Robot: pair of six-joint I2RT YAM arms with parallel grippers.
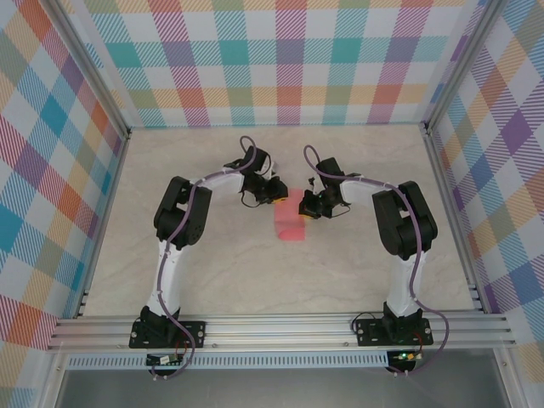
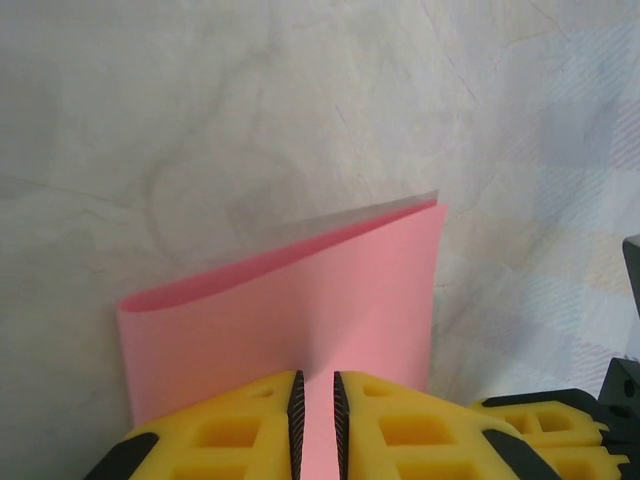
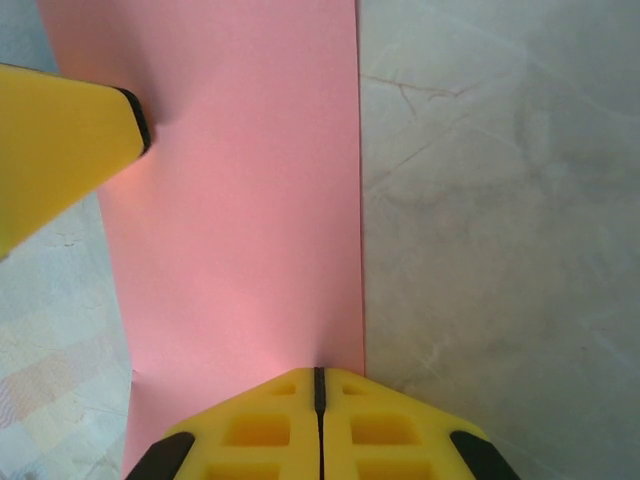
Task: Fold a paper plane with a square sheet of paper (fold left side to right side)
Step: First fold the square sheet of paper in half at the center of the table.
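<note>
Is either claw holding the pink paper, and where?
Cannot be told: right claw is shut at one edge of the paper, left claw slightly apart over the opposite edge.

Pink-red on pale marble, boxed in by pastel plaid.

Plain, unmarked pink-red all over the thin folded sheet of paper (image 1: 289,225) (image 2: 300,320) (image 3: 240,200); shades a touch deeper inside the fold and paler, almost whitish, along the far raised edge. Bright yellow with black ribbed inner pads on the moulded plastic left gripper (image 2: 316,400) (image 1: 279,194) and on the matching right gripper (image 3: 319,378) (image 1: 308,208). Cream-grey with faint brownish marble veining across the smooth table top (image 1: 212,272). Checks of teal, purple, orange, pink, yellow and white, diagonally hatched, over the fabric enclosure walls (image 1: 289,59). Glossy black joints and white links on the left arm (image 1: 174,246) and right arm (image 1: 399,229), with lilac cables (image 1: 246,144). Bare silver on the aluminium rail (image 1: 280,327).
</note>
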